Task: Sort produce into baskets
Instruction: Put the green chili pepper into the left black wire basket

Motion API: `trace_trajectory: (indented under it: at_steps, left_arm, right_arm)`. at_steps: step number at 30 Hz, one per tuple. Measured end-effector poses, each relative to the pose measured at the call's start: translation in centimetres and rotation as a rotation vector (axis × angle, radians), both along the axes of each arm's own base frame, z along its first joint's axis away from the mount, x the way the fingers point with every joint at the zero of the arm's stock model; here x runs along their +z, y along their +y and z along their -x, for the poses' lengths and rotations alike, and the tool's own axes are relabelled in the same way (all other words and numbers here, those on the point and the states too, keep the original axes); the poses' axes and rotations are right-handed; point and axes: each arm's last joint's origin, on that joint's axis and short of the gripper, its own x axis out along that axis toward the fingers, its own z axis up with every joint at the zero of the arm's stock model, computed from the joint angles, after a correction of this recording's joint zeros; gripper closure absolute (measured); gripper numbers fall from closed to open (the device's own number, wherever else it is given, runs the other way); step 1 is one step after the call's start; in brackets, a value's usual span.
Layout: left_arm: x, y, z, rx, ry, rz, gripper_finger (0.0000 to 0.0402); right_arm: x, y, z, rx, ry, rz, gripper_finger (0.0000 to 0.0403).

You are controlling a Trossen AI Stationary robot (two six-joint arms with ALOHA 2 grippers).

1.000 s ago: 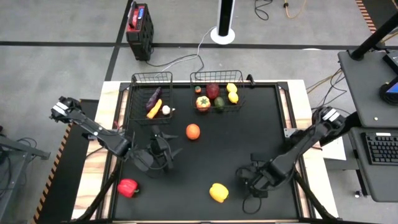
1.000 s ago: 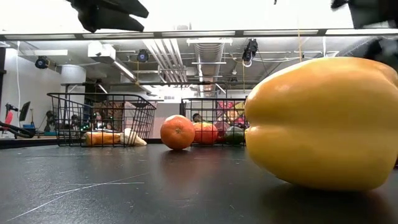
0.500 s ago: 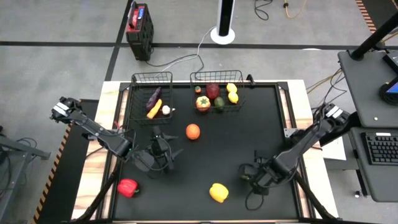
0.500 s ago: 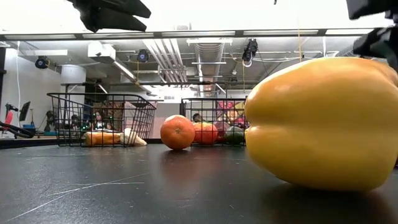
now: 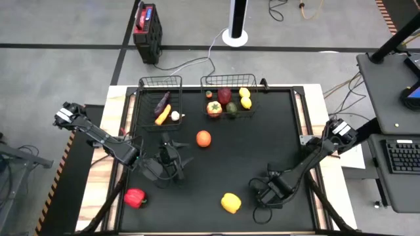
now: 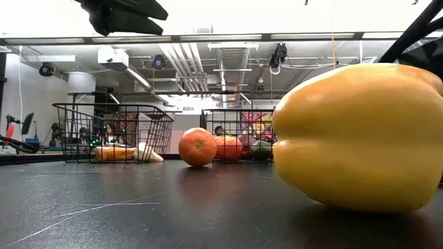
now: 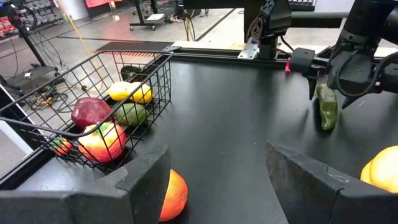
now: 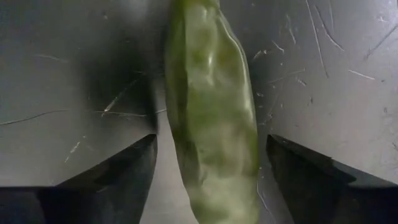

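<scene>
The black table [image 5: 275, 131] fills the middle of the high view, and the two arms reach in from its left and right edges. At the table's top edge stand two wire baskets: the narrow basket [image 5: 159, 84], upper left of centre, holds a purple eggplant [image 5: 162, 103], a carrot [image 5: 162, 115] and a white garlic [image 5: 175, 115]; the wide basket [image 5: 228, 81], just right of it, holds a dark red fruit [image 5: 224, 96], two lemons [image 5: 245, 97], a red-and-yellow piece [image 5: 214, 109] and an avocado [image 5: 231, 109]. The left gripper [image 5: 169, 159] hangs over the table left of centre, its jaws spread with nothing between them; in the left wrist view its two fingers [image 7: 146, 180] frame the orange. The right gripper [image 5: 268, 191] is low over the table at lower right, jaws spread on either side of a green chili pepper [image 8: 212, 118] that lies on the table between the fingers [image 8: 118, 177], with a gap showing on both sides. A yellow pepper [image 5: 230, 202] lies at the bottom centre of the high view, just left of the right gripper, and looms at the right of the low view. A red pepper [image 5: 134, 197] sits at lower left near the table's edge. An orange [image 5: 203, 138] rests near the middle, below the gap between the baskets.
</scene>
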Motion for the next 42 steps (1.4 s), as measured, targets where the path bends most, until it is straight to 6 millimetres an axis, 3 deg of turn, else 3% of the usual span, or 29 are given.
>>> trace_trajectory:
  at_steps: [15,23,30,36,42]
  left_arm:
    - [0.0,0.0,0.0,0.000,-0.004,0.002,0.0160]
    - [0.0,0.0,0.0,0.000,-0.004,0.002,0.0160]
    - [0.2,-0.2,-0.3,-0.005,-0.033,0.017,0.0160]
    - [-0.3,-1.0,-1.5,-0.073,-0.053,-0.019,0.0160]
    - [-0.6,-2.4,-3.5,-0.200,-0.152,-0.077,0.0160]
  right_arm:
    - [-0.1,0.1,-0.3,0.044,-0.033,-0.019,0.0280]
    - [2.5,-0.5,0.1,0.011,-0.170,-0.019,0.0266]
    - [7.4,-1.5,-0.1,-0.009,-0.598,0.046,0.0273]
    - [10.5,-1.3,-1.6,0.096,-0.939,0.126,0.0274]
    - [11.7,-1.5,-4.4,0.211,-1.133,0.209,0.0274]
